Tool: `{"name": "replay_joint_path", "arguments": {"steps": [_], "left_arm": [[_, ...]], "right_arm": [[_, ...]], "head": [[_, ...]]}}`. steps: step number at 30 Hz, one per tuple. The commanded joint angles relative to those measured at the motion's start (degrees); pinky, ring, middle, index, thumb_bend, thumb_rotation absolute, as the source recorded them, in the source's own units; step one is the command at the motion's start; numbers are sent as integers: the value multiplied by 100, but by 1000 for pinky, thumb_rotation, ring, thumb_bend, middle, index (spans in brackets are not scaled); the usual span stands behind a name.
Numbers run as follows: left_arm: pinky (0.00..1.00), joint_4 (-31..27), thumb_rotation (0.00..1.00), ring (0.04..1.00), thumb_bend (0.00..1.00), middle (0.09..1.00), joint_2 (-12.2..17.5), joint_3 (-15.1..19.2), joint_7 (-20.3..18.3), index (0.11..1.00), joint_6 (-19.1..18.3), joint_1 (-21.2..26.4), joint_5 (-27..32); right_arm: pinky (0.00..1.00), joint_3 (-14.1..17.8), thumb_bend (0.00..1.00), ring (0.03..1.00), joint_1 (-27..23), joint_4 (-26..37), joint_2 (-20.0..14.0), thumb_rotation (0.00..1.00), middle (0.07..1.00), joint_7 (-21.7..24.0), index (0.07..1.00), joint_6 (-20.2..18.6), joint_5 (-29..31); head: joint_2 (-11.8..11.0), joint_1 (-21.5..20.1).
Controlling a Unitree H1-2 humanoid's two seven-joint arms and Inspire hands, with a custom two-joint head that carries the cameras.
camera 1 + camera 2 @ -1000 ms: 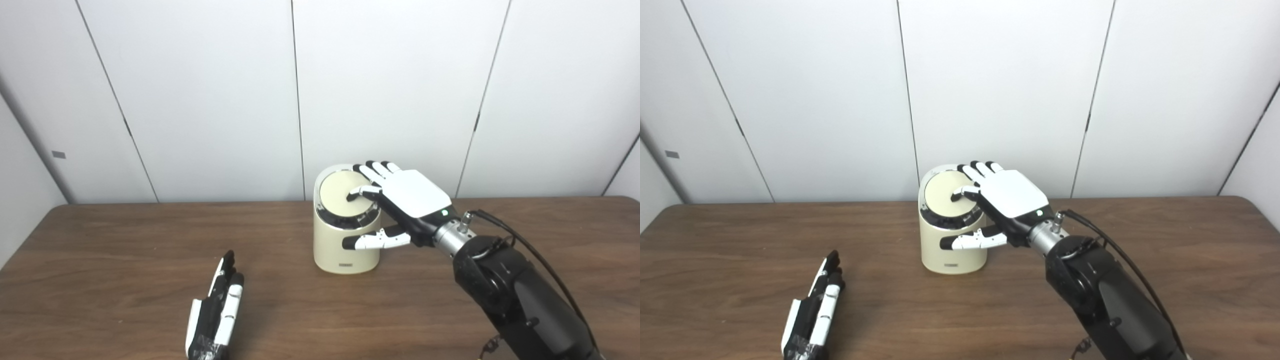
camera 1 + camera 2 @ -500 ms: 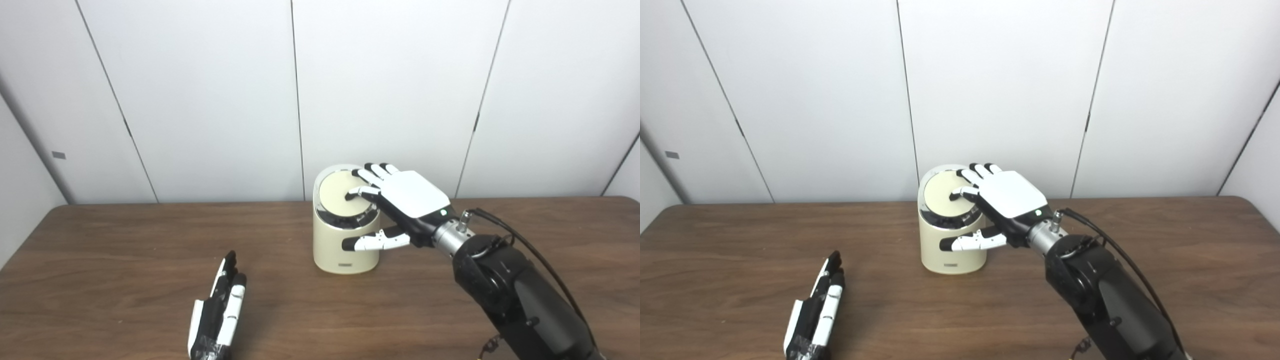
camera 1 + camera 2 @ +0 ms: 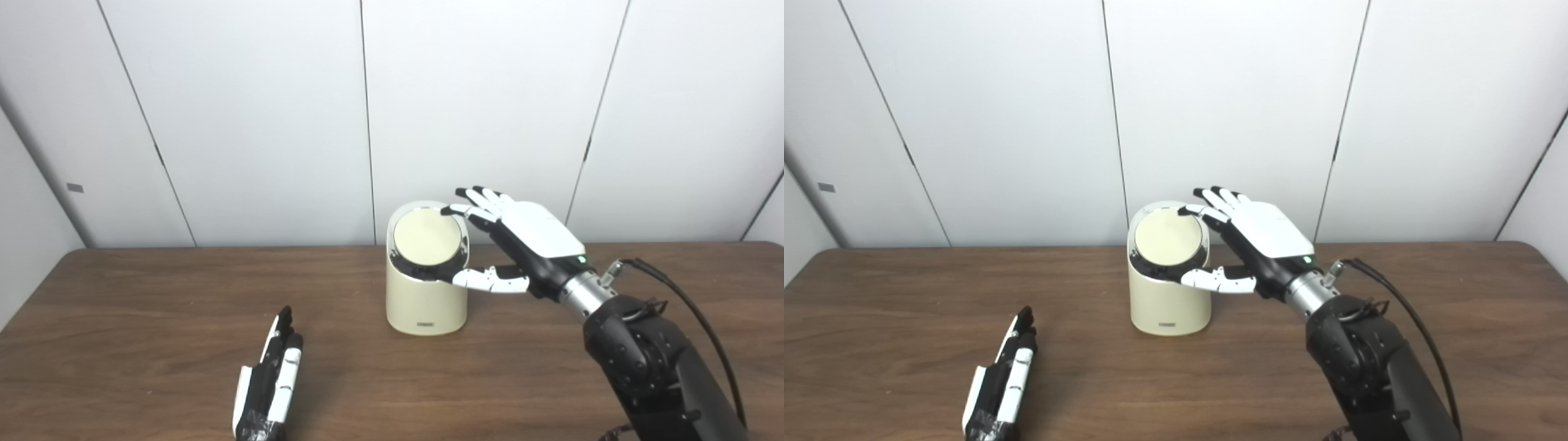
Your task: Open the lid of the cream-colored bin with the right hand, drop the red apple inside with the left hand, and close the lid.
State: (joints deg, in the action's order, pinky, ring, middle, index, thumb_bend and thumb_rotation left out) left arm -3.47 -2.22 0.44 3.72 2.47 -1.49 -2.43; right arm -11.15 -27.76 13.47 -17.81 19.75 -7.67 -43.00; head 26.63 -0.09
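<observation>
Cream-colored and cylindrical, the plastic bin (image 3: pixel 424 294) stands upright near the middle of the dark brown wooden worktop (image 3: pixel 122 343), close to the white panelled wall (image 3: pixel 245 110). Its round cream lid (image 3: pixel 427 237) sits in a dark ring on top, tilted toward the camera. The right robot hand (image 3: pixel 520 239) hovers just beside the bin's right side, released, with fingers spread and nothing in its grasp; its fingertips (image 3: pixel 1188 210) reach over the lid's far right edge, and the thumb (image 3: pixel 1213 280) points at the rim below. Whether any fingertip touches the lid cannot be told. The left robot hand (image 3: pixel 269 383) hovers above the worktop well apart from the bin, fingers straight together, holding nothing.
</observation>
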Motion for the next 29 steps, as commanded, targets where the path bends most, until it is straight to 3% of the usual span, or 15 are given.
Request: {"name": "replay_joint_path", "arguments": {"steps": [1,4,8,11,14,19,24,29], "left_arm": [[992,163,828,1000,550,1000,-25,-29,-36,1000,-69,-183,33],[958,148,809,991,541,1000,-9,27,-105,1000,-56,-188,221],[914,132,764,958,527,984,23,84,-127,1000,-22,-203,404],[925,81,756,960,530,981,65,101,-117,1000,-54,-216,411],[935,58,759,958,549,979,132,125,-146,1000,-85,-225,476],[958,-52,801,970,544,988,194,152,-196,1000,-154,-246,513],[979,-300,858,987,514,997,226,174,-300,1000,-184,-345,653],[990,-588,954,987,469,995,213,191,-320,1000,-118,-448,708]], "right_arm": [[980,176,506,1000,40,37,44,909,984,-309,918,89,228],[949,373,493,1000,440,58,95,932,984,-481,932,70,561],[954,637,491,1000,938,372,275,987,999,-303,952,-500,1155],[932,795,478,1000,1246,517,362,999,994,-409,952,-624,1418],[925,1079,491,967,1502,545,549,1000,978,-520,955,-655,2030],[992,1566,525,998,1686,463,945,1000,999,-543,984,-769,3357],[1000,1611,603,1000,1978,188,1060,1000,1000,-766,996,-458,3703],[1000,1430,567,1000,2250,198,1095,1000,1000,-956,993,-471,3622]], "head": [[14,-1],[10,-31],[37,-54],[72,-62],[105,-113],[167,-93],[260,-99],[359,-82]]}}
